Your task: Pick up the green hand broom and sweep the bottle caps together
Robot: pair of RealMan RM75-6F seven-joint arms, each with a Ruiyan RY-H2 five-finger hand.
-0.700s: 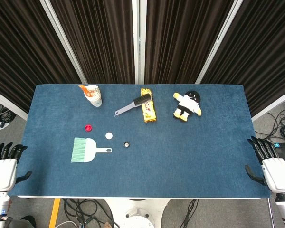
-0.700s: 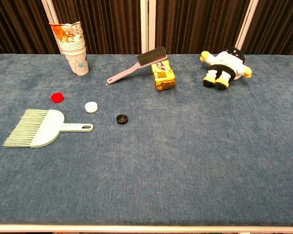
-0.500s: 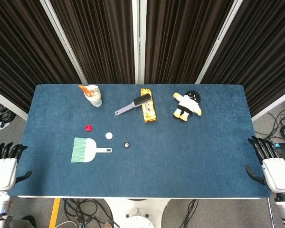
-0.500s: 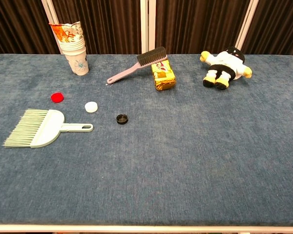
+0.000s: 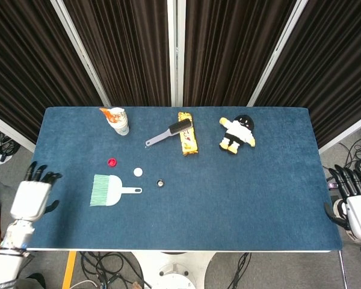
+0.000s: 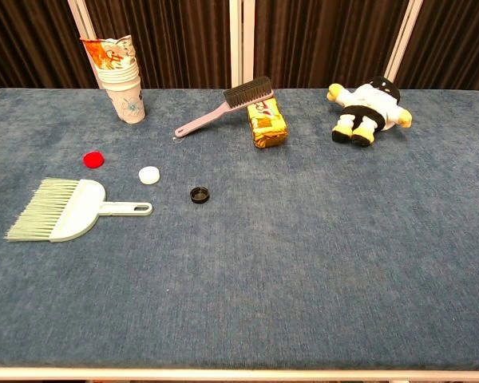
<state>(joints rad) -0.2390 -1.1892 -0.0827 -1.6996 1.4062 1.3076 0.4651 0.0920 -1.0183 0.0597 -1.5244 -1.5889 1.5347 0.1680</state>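
The green hand broom (image 5: 109, 191) (image 6: 64, 210) lies flat on the blue table, bristles to the left, handle pointing right. Three bottle caps lie spread near it: a red cap (image 5: 112, 162) (image 6: 94, 159), a white cap (image 5: 138, 171) (image 6: 149, 175) and a black cap (image 5: 160, 182) (image 6: 199, 194). My left hand (image 5: 32, 195) hovers over the table's left edge, open, fingers pointing away, well left of the broom. My right hand (image 5: 354, 201) is past the table's right edge, open and holding nothing. Neither hand shows in the chest view.
At the back stand a stack of paper cups (image 5: 119, 120) (image 6: 124, 76), a pink-handled black brush (image 5: 168, 133) (image 6: 223, 106), a yellow snack pack (image 5: 188, 141) (image 6: 267, 124) and a plush doll (image 5: 237, 134) (image 6: 367, 108). Dark curtains hang behind the table (image 5: 253, 205).
My left hand has moved right and forward toward the table's left edge. My right hand has shifted slightly right, away from the table. The objects on the table have not moved.
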